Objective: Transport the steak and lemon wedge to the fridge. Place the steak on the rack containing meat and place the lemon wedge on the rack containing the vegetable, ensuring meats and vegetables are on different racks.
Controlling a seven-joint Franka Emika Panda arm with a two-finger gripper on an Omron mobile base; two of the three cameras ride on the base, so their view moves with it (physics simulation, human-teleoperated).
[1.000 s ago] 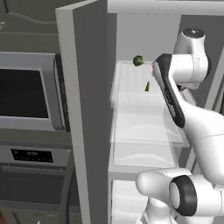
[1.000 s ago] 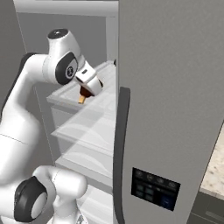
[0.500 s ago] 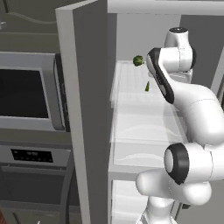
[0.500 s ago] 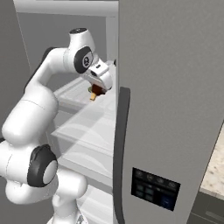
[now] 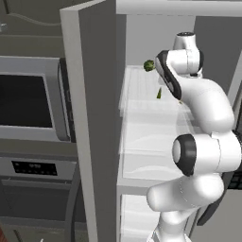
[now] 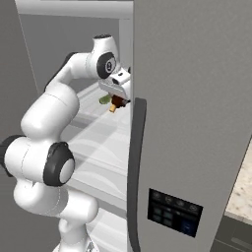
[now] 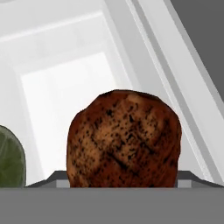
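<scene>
The open fridge (image 5: 94, 94) stands in a grey simulated kitchen, its white shelves lit inside, with a black-windowed oven (image 5: 26, 101) built in at the left of the left base view. The arm reaches onto the upper rack, and the gripper (image 6: 118, 98) sits at upper centre of the right base view, its fingers spread wide around the steak (image 7: 124, 138), which looks held; the dark red-brown lump sits low and centre in the hand view. The broccoli floret (image 5: 149, 65) rests at the back of that rack, upper centre of the left base view, with the lemon wedge (image 5: 159, 93) just below it in the frame.

That rack carries the vegetable, so the steak should probably not go down here. The sound move is to draw the steak clear of the floret, find the rack with the pink meat, which I cannot make out, and lower it flat before releasing.
</scene>
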